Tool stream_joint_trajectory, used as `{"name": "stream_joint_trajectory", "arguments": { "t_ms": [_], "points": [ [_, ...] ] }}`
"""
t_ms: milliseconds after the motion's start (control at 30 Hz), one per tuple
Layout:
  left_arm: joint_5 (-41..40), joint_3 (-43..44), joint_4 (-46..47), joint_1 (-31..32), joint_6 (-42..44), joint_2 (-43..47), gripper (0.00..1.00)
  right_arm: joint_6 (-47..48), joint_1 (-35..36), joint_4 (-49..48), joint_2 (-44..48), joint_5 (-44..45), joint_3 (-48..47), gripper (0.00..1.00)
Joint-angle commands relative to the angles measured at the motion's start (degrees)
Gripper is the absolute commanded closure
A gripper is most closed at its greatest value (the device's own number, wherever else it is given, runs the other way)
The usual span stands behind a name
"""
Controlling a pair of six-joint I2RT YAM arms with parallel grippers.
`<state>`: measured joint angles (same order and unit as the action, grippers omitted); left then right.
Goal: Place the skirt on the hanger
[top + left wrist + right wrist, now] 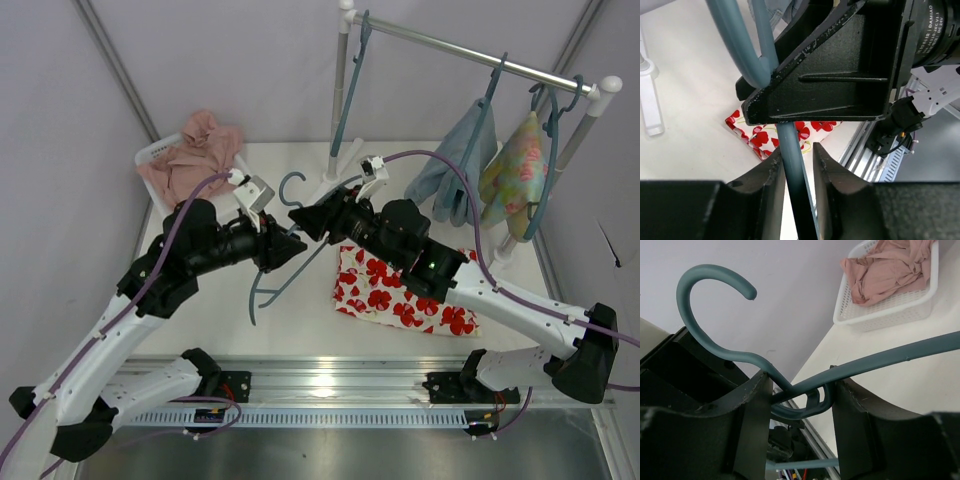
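The left fingers (760,195) and right fingers (747,415) are together pinching the hanger (905,356) beside the skirt (400,290) lying on the surface (300,332).

Overhead view, two hanger (890,357) close-ups

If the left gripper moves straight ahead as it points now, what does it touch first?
Probably the right gripper, directly ahead and gripping the same hanger; depth is unclear.

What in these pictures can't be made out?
Top view: the left gripper and right gripper hide the middle of the hanger; the right arm covers the upper edge of the skirt.
Left wrist view: the right gripper blocks most of the skirt.
Right wrist view: the basket is cut off by the top edge.
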<state>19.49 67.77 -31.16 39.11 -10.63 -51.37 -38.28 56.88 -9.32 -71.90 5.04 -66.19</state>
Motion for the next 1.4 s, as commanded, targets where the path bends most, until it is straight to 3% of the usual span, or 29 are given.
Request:
{"name": "stream_joint_trajectory", "arguments": {
  "t_ms": [0, 167, 267, 300, 367, 667, 867, 1033, 1167, 1367],
  "points": [
    [-0.3, -0.4, 3.2, 0.2, -1.4, -0.3, 0.70, 0.6, 0.1, -2.8, 0.4, -2.6, -0.4, 1.00],
    [-4.6, -1.1, 3.2, 0.2, -2.7, -0.7, 0.89, 0.4, 0.1, -1.5, -0.1, -2.9, -1.1, 0.95],
    [-6.2, -2.3, 4.4, 0.2, -3.7, 0.5, 0.93, -0.1, -0.1, 1.1, -0.7, -2.1, -2.2, 0.75],
    [-7.9, -3.3, 4.7, 0.1, -4.1, 1.3, 0.94, -0.3, -0.3, 1.8, -1.0, -2.3, -2.4, 0.61],
    [-9.8, -3.9, 4.4, 0.1, -5.3, 1.6, 0.95, -1.0, -0.7, 3.7, -1.3, -2.8, -2.8, 0.45],
    [-17.0, -8.7, 1.6, -6.1, -11.2, 0.7, 0.98, -1.5, -0.9, 12.0, 1.6, -3.4, -0.3, 0.10],
    [-19.2, -16.1, 4.7, -6.6, -12.8, 2.6, 0.98, 0.5, -0.7, 17.7, 3.1, -2.4, 2.5, 0.08],
    [-22.3, -24.5, 14.2, -6.6, -15.9, 5.0, 0.99, -1.1, -0.7, 24.8, 3.8, 5.8, 7.0, 0.09],
    [-22.8, -31.9, 22.0, -6.5, -16.5, 8.1, 0.98, -2.7, -0.7, 27.2, 3.3, 11.8, 10.8, 0.12],
    [-25.1, -36.2, 25.4, -5.8, -15.8, 9.9, 0.99, -3.6, -0.6, 29.0, -2.1, 15.2, 11.4, 0.22]
  ]
}}
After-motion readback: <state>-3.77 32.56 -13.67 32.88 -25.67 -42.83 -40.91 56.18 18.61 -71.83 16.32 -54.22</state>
